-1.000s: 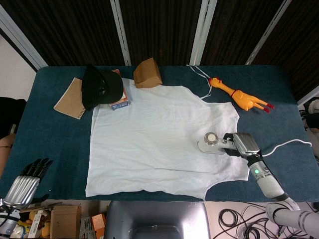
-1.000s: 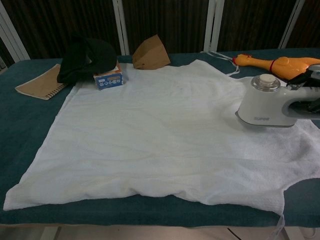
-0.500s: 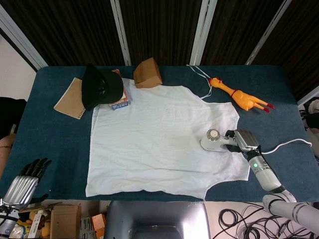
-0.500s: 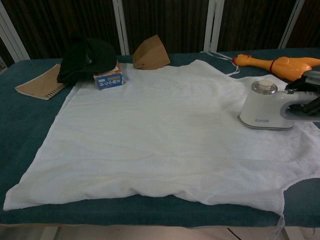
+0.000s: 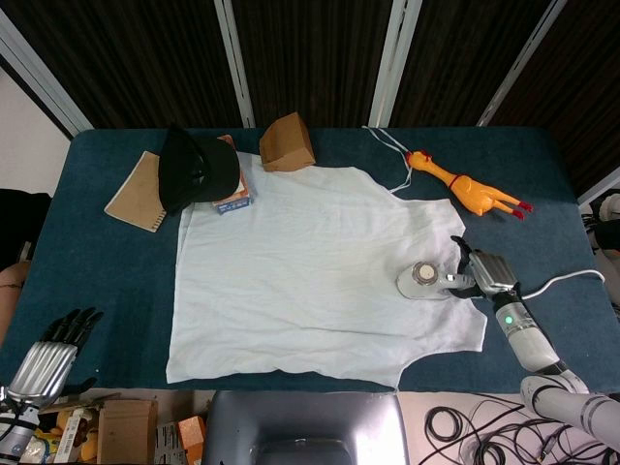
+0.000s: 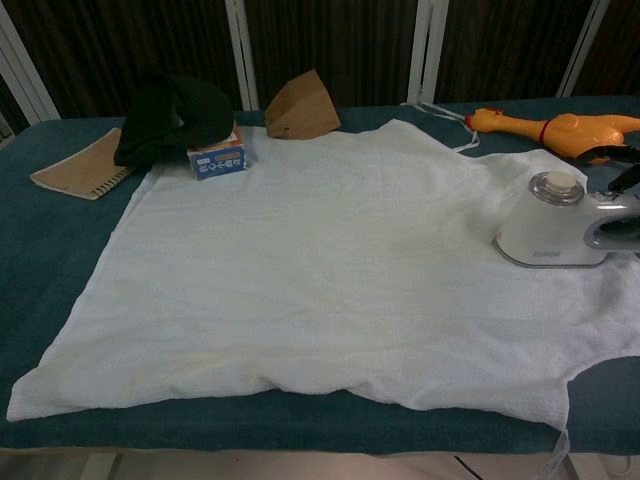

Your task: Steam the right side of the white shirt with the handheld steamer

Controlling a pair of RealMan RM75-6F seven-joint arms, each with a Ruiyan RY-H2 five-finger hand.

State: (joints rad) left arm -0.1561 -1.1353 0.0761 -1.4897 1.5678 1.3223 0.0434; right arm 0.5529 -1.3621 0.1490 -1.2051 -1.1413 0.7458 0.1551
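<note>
A dark-curtained room, a blue bench (image 5: 58,252) carrying a white shirt (image 5: 310,271) spread flat. My right robot hand (image 5: 481,274) grips the handheld steamer (image 5: 426,281), which rests on the shirt's right side near the armhole. I should glide slowly, soleplate flat, avoiding bunching. My left robot hand (image 5: 48,354) hangs off the bench, fingers loosely apart.

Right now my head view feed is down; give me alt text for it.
The right hand holds the handheld steamer flat on the right side of the white shirt, spread on the blue table. Along the far edge sit a notebook, black cap, brown bag and rubber chicken; the left hand is off the near left corner.
</note>
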